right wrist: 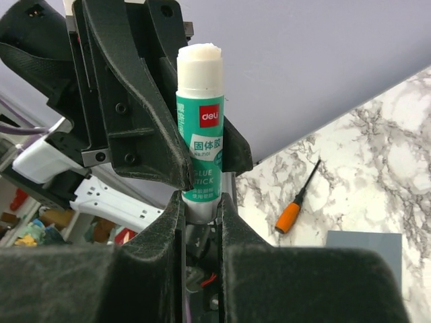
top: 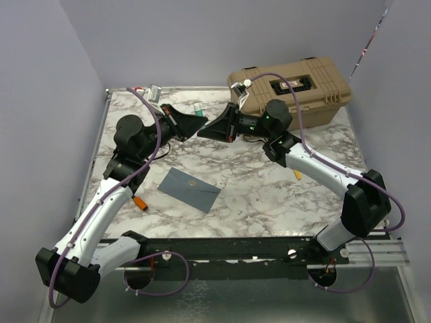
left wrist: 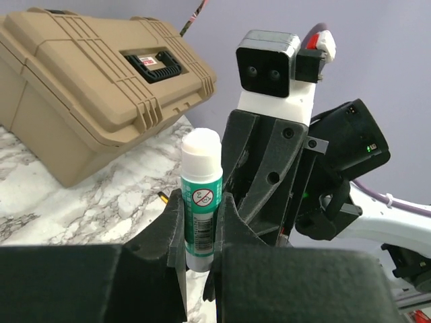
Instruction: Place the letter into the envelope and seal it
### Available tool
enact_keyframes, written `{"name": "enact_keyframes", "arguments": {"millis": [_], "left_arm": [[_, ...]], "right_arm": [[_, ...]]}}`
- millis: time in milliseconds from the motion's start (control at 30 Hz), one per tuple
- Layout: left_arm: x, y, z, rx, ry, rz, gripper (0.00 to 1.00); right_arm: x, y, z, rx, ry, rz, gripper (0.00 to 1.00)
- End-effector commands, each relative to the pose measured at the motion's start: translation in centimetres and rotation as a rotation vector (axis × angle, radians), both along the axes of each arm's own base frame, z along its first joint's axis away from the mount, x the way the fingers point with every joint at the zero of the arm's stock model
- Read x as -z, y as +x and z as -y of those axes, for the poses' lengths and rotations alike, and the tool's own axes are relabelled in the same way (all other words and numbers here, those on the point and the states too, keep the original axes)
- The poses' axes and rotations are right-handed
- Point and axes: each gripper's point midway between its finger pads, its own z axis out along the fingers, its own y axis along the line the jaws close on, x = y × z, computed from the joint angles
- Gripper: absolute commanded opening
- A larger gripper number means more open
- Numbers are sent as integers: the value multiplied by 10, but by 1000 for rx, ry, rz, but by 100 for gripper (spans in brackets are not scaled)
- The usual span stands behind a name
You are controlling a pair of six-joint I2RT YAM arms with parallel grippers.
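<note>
While left claw (left wrist: 202,205) and right claw (right wrist: 201,200) clench a glue stick (right wrist: 200,128), the slate-grey envelope (top: 190,190) lies flat, centre-marked.

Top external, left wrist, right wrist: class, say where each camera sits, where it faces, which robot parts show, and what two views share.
Top external: above and behind, looking down on the table; left arm, right arm.
Left wrist: left arm, facing the tan case; left gripper.
Right wrist: right arm, facing the screwdriver; right gripper.
Shared: the glue stick, in both wrist views.
</note>
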Motion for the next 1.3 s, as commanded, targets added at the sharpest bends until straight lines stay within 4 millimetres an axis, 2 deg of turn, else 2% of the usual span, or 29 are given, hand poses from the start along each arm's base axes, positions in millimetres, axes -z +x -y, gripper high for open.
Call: {"name": "enact_keyframes", "arguments": {"millis": [0,167,400,467,567,600,633,667,733,767,833,900,933,1067,1200,1267], "left_arm": [[-11,-4,-2,6,5,31,0],[-10,16,-11,-103,-10,2,0],[9,53,-42,-372,-41,-185,0],[9,58,-45,-404,-60,-240,0],[9,61,-45,-420,-86,-303,0],[6,62,-44,-421,-78,-298,0],[4,64,-44,-418,-41,-278,0],[-1,65,-43,-409,4,-245,0],[-8,66,-44,-396,95,-191,0],[-12,66,-44,-390,125,-164,0],[-17,63,-41,-362,161,-118,0],[-26,58,-34,-302,174,-66,0],[-32,53,-27,-255,172,-33,0],[-54,27,-3,-60,141,77,0],[-72,2,12,86,93,144,0],[-82,-10,20,161,51,177,0]], "right_arm": [[1,9,-4,18,-63,50,0],[16,43,-7,193,-229,134,0],[55,100,-1,581,-562,289,0],[58,114,6,707,-646,351,0],[52,128,13,846,-701,397,0],[50,127,8,824,-695,411,1],[45,120,-1,766,-665,421,6],[41,109,-10,687,-626,430,18],[27,78,-23,525,-527,431,49],[20,65,-24,474,-483,412,62],[5,43,-21,392,-399,348,73],[-11,22,-15,313,-313,295,76],[-12,12,-11,278,-277,269,77],[-36,-22,5,203,-87,202,79],[-63,-31,27,236,89,145,80],[-69,-32,32,235,151,112,79]]}}
